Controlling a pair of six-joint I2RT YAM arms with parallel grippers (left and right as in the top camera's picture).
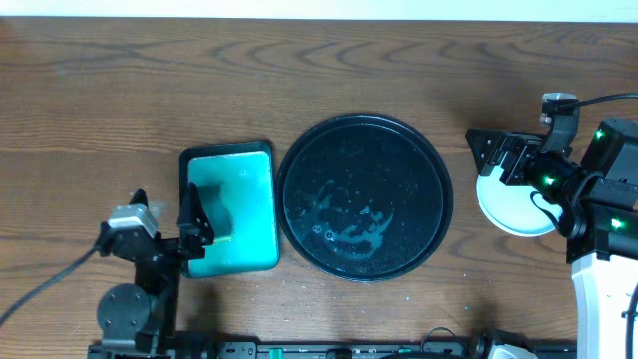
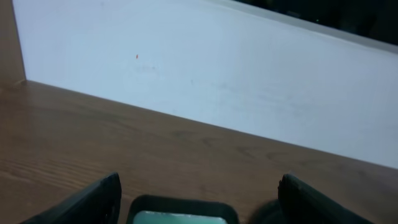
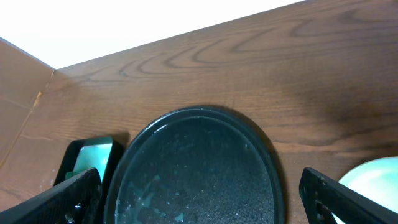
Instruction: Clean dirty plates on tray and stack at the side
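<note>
The round black tray (image 1: 364, 196), glossy and wet-speckled, sits mid-surface with no plates on it. At its 9 o'clock lies a teal rectangular tray (image 1: 231, 207), dark-rimmed. At 3 o'clock, pale plates (image 1: 510, 204) rest on the woodgrain surface (image 1: 299, 80), partly under the open right hand (image 1: 490, 160). The left hand (image 1: 195, 224) hangs open over the teal tray.

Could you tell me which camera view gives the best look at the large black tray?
The overhead view: the black tray shows whole there, its rim unbroken and its wet smears visible. The right wrist view shows most of it, cut off at the bottom edge. The left wrist view shows at most a dark sliver of it.
</note>
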